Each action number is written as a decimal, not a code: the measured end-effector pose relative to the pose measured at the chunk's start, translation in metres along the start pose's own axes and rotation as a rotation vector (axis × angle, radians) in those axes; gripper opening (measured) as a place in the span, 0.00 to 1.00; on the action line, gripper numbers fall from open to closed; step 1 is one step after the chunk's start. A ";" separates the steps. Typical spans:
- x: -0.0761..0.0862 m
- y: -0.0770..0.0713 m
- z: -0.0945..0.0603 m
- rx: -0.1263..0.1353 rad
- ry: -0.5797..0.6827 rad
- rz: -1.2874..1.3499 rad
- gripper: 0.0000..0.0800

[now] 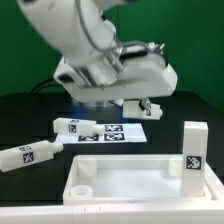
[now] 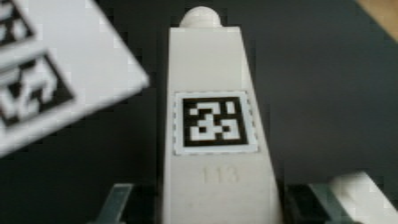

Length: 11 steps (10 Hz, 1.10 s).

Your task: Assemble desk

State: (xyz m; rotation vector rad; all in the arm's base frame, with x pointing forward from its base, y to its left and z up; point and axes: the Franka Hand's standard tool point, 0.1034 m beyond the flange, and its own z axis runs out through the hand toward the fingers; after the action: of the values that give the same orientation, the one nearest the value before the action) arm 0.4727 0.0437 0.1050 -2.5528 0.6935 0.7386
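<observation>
**Step in hand (judged):** holding a loose leg point(image 2: 214, 70) for fitting to the tabletop point(image 1: 120, 200).

**Findings.**
- The gripper point(image 2: 222, 205) holds this leg, which is lifted clear of the table.
- The fingers point(image 2: 356, 200) are closed on the leg, one on each side. The leg is pinched between them.
- The leg runs straight between them, tag point(image 2: 214, 125) upward, with its rounded tip point(image 2: 208, 15) at the far end.
- In the exterior view the tabletop lies nearest the camera, with an upright leg point(image 1: 193, 148) at its corner on the exterior view's right.
- A loose leg point(image 1: 75, 125) lies near the marker board, and an outer leg point(image 1: 28, 155) lies farther toward the exterior view's left. Both are apart from the tabletop.

**Recommendations.**
- Keep the fingers closed so the leg does not shift sideways.
- Keep the pads squarely on the flat sides, or the square section may twist.
- Stay clear of the marker board's edge.
- Leave the rounded tip free for the tabletop.
</observation>
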 end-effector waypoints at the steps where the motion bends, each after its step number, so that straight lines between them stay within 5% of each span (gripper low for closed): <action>1: 0.004 -0.009 0.000 -0.006 0.079 -0.021 0.36; 4: 0.011 -0.011 -0.003 -0.014 0.308 -0.041 0.36; 6: 0.023 -0.014 -0.059 -0.013 0.440 -0.162 0.36; 7: 0.031 -0.020 -0.076 -0.048 0.548 -0.236 0.36; 8: 0.031 -0.019 -0.066 -0.047 0.594 -0.224 0.36; 11: 0.039 -0.015 -0.072 -0.069 0.843 -0.247 0.36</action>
State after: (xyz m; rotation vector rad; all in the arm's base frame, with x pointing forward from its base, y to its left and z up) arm 0.5375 0.0075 0.1421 -2.9000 0.5584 -0.4450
